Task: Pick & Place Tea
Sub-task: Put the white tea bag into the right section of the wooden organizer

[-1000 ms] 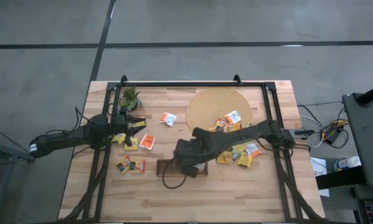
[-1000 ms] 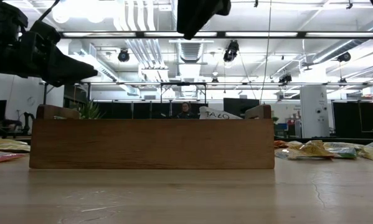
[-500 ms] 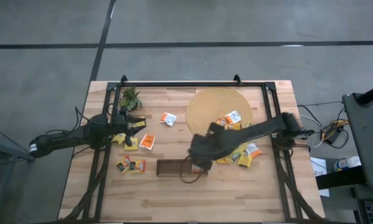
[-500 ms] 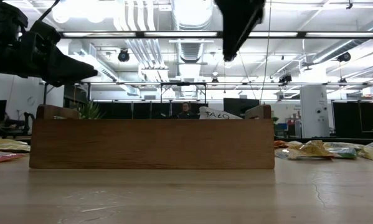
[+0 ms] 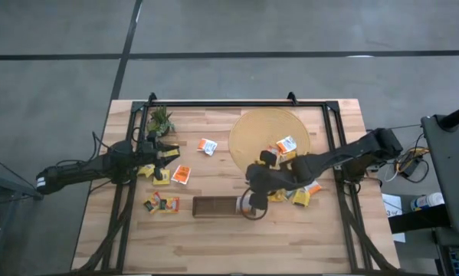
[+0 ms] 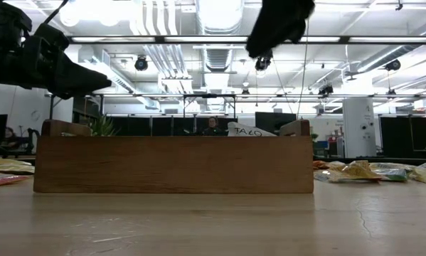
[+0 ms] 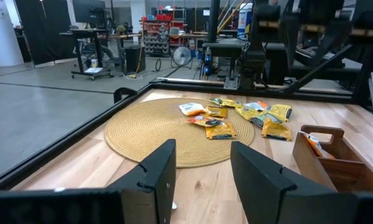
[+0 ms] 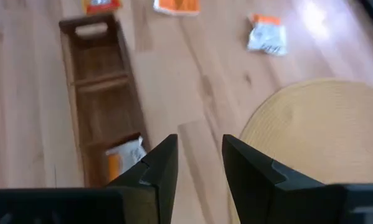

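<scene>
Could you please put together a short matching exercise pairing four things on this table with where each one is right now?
Things:
1. green plant
2. wooden tray
3. round woven mat
4. right gripper

Places:
A. far side of the table, right of the plant
B. above the tray's right end, fingers apart and empty
C. far left corner of the table
D. near the table's middle, a white-and-orange tea sachet in its end compartment

Pairs: 1-C, 2-D, 3-A, 4-B
</scene>
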You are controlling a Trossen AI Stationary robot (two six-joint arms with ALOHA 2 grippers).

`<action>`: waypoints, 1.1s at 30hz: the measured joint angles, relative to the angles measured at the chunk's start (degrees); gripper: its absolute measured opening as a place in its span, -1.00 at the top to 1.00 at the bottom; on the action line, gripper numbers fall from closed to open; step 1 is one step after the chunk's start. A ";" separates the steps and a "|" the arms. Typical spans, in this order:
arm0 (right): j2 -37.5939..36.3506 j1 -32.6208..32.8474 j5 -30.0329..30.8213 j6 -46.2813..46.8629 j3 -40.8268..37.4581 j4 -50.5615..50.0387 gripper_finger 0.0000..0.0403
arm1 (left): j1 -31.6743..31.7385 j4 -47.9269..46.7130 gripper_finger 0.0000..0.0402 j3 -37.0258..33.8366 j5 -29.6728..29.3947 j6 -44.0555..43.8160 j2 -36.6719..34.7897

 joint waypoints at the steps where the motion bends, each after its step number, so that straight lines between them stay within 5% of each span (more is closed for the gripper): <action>1: 0.12 0.01 -0.79 0.60 -0.94 0.97 0.39 | 0.01 -0.01 0.27 0.00 0.00 -0.01 0.00; 9: 3.76 -0.76 -12.20 -0.55 -3.29 4.88 0.39 | 0.02 -0.06 0.27 0.00 -0.01 -0.01 0.01; 26: 7.14 -3.60 -12.85 -8.08 -5.83 7.03 0.39 | 0.00 -0.03 0.27 0.00 0.00 -0.01 0.10; 33: 7.14 -4.70 -19.07 -11.16 -8.85 13.61 0.39 | 0.01 -0.02 0.27 0.00 0.00 -0.01 0.14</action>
